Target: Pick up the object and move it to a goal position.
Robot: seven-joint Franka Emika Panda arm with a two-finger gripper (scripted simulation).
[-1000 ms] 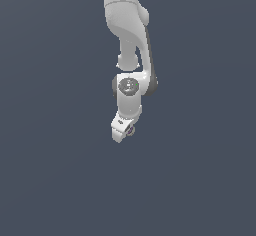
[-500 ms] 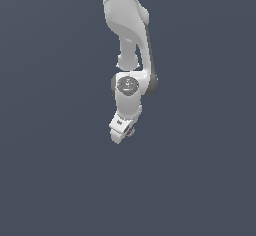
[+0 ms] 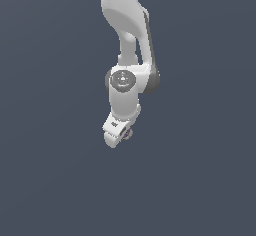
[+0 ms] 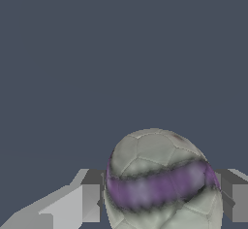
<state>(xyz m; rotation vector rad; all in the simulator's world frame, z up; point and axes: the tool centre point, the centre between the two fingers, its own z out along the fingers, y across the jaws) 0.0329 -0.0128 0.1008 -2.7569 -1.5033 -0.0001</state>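
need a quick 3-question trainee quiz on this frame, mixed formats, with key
1. True or false: the ball lies loose on the floor, clear of the hand.
2. Which colour is the band across the ball? A) green B) purple C) orange
3. Fill in: in the wrist view the ball sits between the two ____.

Key: 1 false, it sits between the fingers at the hand's tip; 2 B; 3 fingers.

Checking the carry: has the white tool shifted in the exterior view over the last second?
Yes, barely: the white tool, shut on the small grey-white, purple-banded ball, sits slightly nearer the picture's lower edge and its left; no fixed landmark exists.
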